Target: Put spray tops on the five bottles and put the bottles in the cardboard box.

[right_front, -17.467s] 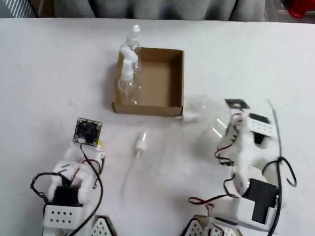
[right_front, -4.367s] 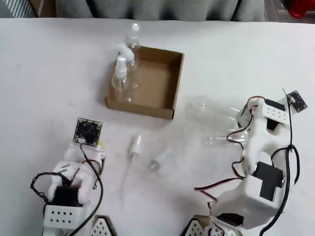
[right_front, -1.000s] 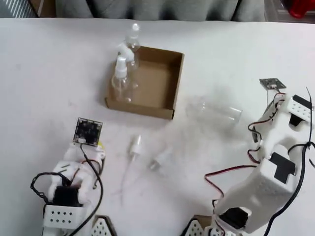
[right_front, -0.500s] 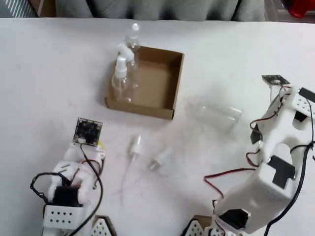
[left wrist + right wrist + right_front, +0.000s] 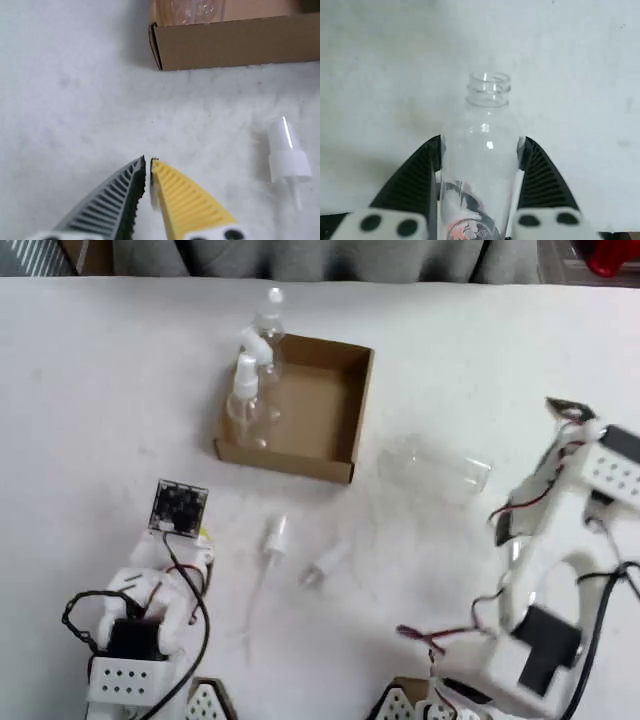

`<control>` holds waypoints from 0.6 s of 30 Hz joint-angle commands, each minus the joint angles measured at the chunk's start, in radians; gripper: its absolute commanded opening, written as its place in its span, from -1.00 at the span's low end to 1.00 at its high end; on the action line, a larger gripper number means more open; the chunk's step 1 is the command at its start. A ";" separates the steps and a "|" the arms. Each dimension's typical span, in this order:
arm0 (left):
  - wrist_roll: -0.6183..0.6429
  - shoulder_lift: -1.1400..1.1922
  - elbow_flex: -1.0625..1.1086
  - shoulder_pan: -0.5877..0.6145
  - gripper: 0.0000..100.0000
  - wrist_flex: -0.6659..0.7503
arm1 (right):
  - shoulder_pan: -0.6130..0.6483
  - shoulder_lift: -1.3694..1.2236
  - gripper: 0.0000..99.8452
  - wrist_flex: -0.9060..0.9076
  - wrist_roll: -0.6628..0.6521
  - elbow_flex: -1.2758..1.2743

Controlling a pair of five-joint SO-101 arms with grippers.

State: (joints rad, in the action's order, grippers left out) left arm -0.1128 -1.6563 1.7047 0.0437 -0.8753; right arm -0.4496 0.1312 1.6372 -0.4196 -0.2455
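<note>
Clamping clear bottle (image 5: 487, 150) w/ right hand (image 5: 480, 146), left hand (image 5: 148, 166) together, white table (image 5: 100, 390), cardboard box (image 5: 282, 459).

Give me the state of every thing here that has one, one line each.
left gripper: shut, empty, above the table.
right gripper: shut on the held bottle.
held bottle: neck open, no spray top.
lying bottle: on its side on the table, no spray top.
cardboard box: open.
boxed bottles: upright, spray tops on.
loose spray top: lying on the table, unattached.
small piece: lying loose, too small to identify.
</note>
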 commanded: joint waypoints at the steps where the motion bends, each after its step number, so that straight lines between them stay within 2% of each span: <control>1: -0.011 -0.024 -0.011 0.010 -0.95 0.005 | 0.076 0.196 -0.97 -0.091 0.106 -0.135; 7: -0.009 -0.021 -0.135 0.004 -0.95 -0.141 | 0.202 0.380 -0.97 -0.243 0.186 -0.367; 13: -0.009 -0.016 -0.377 -0.008 -0.95 -0.321 | 0.208 0.423 -0.97 -0.275 0.186 -0.420; 18: -0.009 0.128 -0.540 -0.137 -0.95 -0.413 | 0.216 0.423 -0.97 -0.278 0.181 -0.431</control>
State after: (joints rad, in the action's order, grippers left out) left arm -0.1128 -1.6563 1.3257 0.0054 -1.2298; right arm -0.2455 0.5224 1.3686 -0.2432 -0.6859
